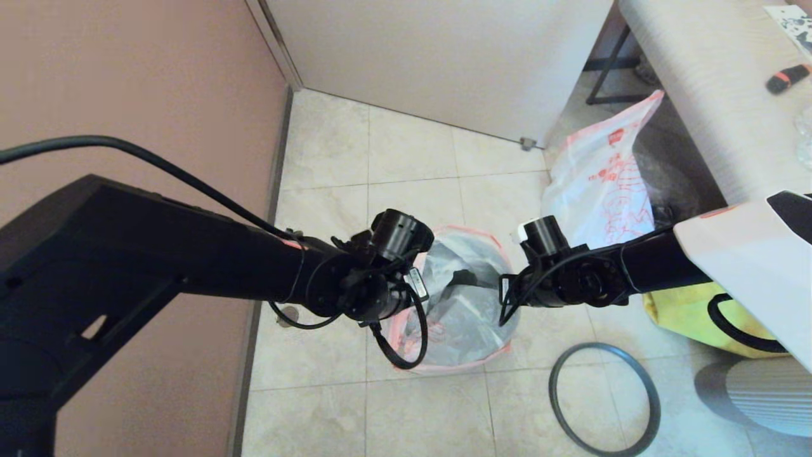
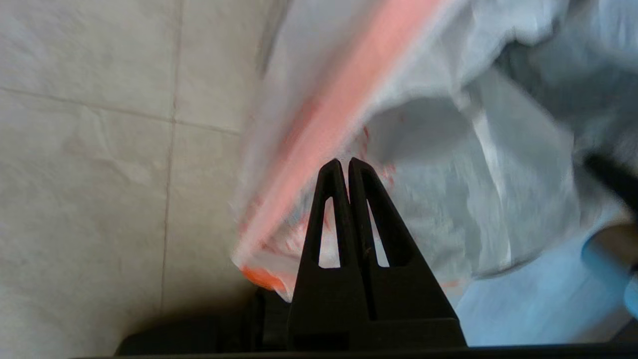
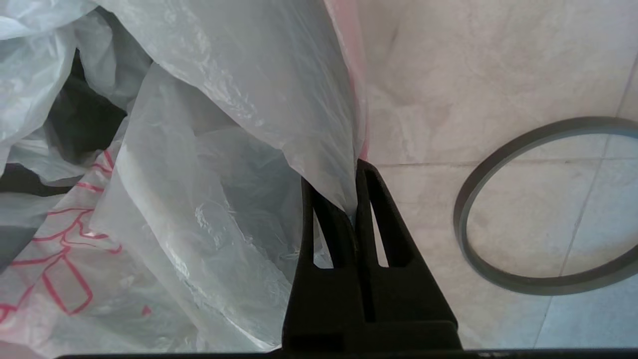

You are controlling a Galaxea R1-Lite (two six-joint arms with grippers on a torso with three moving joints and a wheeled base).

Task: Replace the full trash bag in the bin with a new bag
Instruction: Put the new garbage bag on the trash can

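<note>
The limp new bag [image 1: 463,317] with its pink rim is spread across the mouth of the black bin [image 1: 465,280], which shows only as dark patches through the plastic. At the bag's left rim my left gripper [image 2: 346,167] is shut, with the pink edge [image 2: 319,114] running past its tips. My right gripper [image 3: 355,199] is shut on a fold of the bag [image 3: 224,174] at the right rim. The bulky full trash bag [image 1: 602,184] leans against the table behind and to the right. The dark grey hoop [image 1: 599,346] lies flat on the tiles, right of the bin.
A big yellow bag [image 1: 679,311] sits on the floor under my right arm. A white-topped table [image 1: 698,95] stands at the right with a black and orange item [image 1: 786,77] on it. A pink wall [image 1: 127,95] closes the left side.
</note>
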